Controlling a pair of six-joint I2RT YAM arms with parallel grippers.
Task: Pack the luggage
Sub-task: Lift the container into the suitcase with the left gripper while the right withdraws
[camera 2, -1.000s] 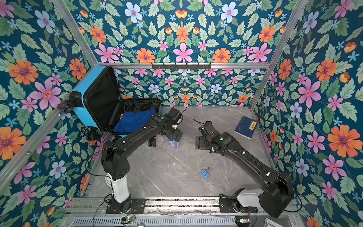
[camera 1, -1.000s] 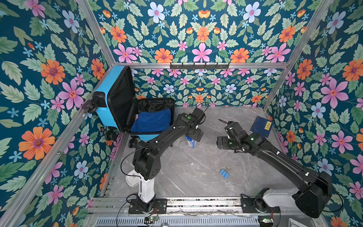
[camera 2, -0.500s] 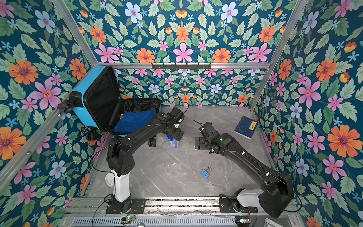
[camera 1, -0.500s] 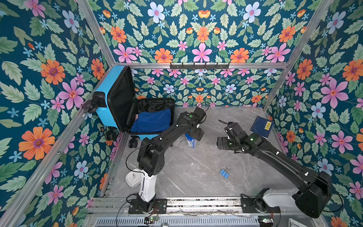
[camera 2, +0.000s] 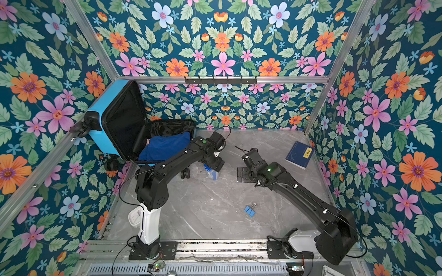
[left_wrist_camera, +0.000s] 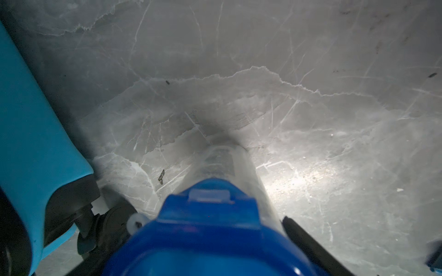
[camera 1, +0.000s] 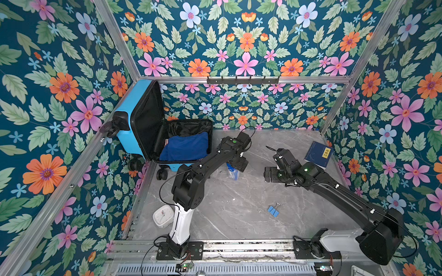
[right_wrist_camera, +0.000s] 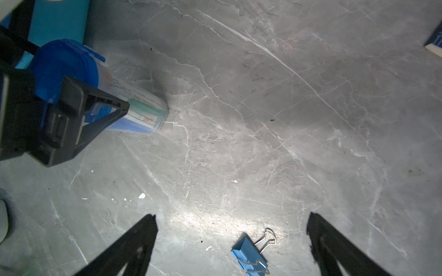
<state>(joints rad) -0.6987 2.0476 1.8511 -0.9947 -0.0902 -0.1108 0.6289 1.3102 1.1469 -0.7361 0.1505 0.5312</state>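
Left gripper (camera 1: 235,168) remains around the blue-capped bottle (left_wrist_camera: 224,162), clamped or not I cannot tell; right gripper (right_wrist_camera: 230,216) stays wide.

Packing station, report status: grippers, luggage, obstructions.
Left gripper straddling blue-lidded bottle, grip unconfirmed; right gripper open, empty. Luggage open, blue clothing inside. Wheel close beside bottle.

Both top views are brightly, evenly lit, with edges bowed. The wrist views are dim; glare is seen on the worktop (left_wrist_camera: 299,179), and the blue cap (left_wrist_camera: 208,239) is blurred.
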